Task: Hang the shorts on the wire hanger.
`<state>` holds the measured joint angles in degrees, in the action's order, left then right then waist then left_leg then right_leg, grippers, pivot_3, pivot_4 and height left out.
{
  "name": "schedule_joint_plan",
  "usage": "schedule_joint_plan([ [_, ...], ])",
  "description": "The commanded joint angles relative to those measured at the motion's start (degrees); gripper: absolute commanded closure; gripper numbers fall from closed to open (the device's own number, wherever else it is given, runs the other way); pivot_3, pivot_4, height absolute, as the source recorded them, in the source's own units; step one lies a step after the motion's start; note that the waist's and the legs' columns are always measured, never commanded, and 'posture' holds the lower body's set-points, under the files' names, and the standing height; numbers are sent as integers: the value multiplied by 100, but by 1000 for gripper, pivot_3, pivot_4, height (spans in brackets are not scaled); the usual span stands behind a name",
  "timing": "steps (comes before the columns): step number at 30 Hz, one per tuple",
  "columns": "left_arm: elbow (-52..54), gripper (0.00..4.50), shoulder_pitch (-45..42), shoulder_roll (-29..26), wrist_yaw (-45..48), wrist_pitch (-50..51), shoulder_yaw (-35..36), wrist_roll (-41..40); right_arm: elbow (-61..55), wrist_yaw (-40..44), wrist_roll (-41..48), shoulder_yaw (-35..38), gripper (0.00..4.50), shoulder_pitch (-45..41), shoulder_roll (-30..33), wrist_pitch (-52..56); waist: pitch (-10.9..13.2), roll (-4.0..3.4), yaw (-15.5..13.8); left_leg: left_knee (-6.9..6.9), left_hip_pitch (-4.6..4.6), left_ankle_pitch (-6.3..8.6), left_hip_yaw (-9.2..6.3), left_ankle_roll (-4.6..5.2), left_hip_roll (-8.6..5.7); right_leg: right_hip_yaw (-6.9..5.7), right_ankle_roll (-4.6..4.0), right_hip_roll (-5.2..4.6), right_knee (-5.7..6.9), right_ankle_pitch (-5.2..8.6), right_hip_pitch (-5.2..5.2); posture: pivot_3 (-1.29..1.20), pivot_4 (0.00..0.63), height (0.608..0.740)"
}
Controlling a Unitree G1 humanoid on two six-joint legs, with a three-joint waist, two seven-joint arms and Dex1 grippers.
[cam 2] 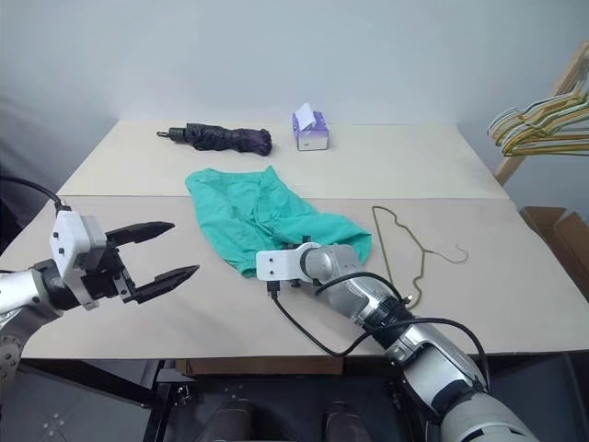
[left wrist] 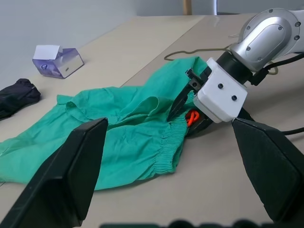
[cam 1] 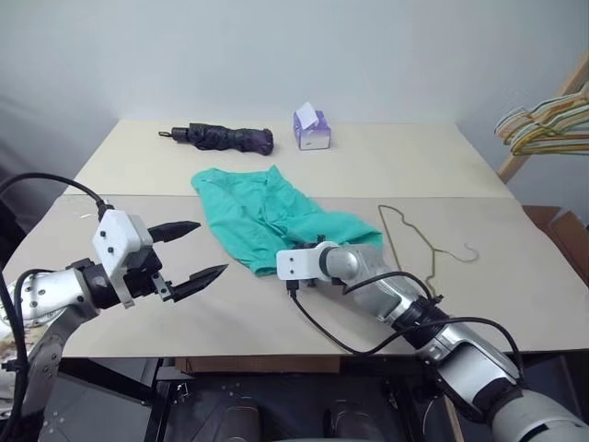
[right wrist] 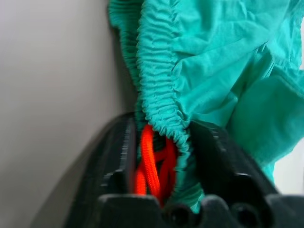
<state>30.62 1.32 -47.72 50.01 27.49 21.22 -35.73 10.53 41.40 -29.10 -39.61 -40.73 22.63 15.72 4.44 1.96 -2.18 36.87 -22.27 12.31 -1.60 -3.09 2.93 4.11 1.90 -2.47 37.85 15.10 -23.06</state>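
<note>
The shorts (cam 1: pixel 269 214) are spread mid-table, just left of the wire hanger (cam 1: pixel 416 238), their waistband and orange cord between the right gripper's closing fingers. The left gripper (cam 1: pixel 189 250) is held open nearby. A shallow pinch could let the fabric slip when lifted.

left fingers (cam 1: pixel 204 249) spread, right fingers (left wrist: pixel 179 101) closing

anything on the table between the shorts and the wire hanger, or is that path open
Nothing visible stands between them. The shorts lie beside the wire hanger with only bare table between. The right end effector has the waistband and orange cord between its fingers. The umbrella and tissue box sit farther back.
</note>
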Motion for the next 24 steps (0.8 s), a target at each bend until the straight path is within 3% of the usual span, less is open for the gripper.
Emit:
schedule_joint_plan([
  [1,37,0,-97,12,-11,-170,-16,66,-231,11,-4,295,3823,-1,258,-478,0,0,9,0,1,0,1,0,0,0,0,0,0,0,0,134,19,740],
  [3,15,0,-151,33,-21,-178,-59,82,-182,40,171,468,4432,-112,457,-981,-1,1,14,0,1,0,1,0,0,1,0,0,3,0,-1,130,15,740],
  [9,-173,0,-355,55,38,-268,-229,158,799,744,1112,917,4470,-1061,1507,-4401,0,1,108,0,1,0,0,0,0,1,0,1,2,0,0,104,3,740],
  [13,-236,0,-437,94,67,-311,-327,196,1721,1697,1523,992,4470,-1405,2103,-5383,-8,12,162,0,6,0,0,1,1,0,-1,-1,-6,-1,9,93,0,740],
  [17,-263,0,-480,127,80,-339,-414,227,3004,2139,1113,802,4470,-1655,2524,-6371,-8,12,189,0,24,0,3,1,0,1,-2,-4,-10,-1,31,82,0,740],
  [20,-298,0,-505,121,114,-364,-452,231,3358,2249,897,799,3659,-1651,2619,-6384,-8,12,266,-2,29,0,2,1,1,1,-4,-3,-9,0,32,73,0,740],
  [24,-360,0,-568,104,165,-388,-502,238,2307,2858,1465,1191,2253,-1028,2933,-5255,-10,10,343,-2,32,0,0,1,1,4,-5,-2,0,0,32,62,0,740],
])
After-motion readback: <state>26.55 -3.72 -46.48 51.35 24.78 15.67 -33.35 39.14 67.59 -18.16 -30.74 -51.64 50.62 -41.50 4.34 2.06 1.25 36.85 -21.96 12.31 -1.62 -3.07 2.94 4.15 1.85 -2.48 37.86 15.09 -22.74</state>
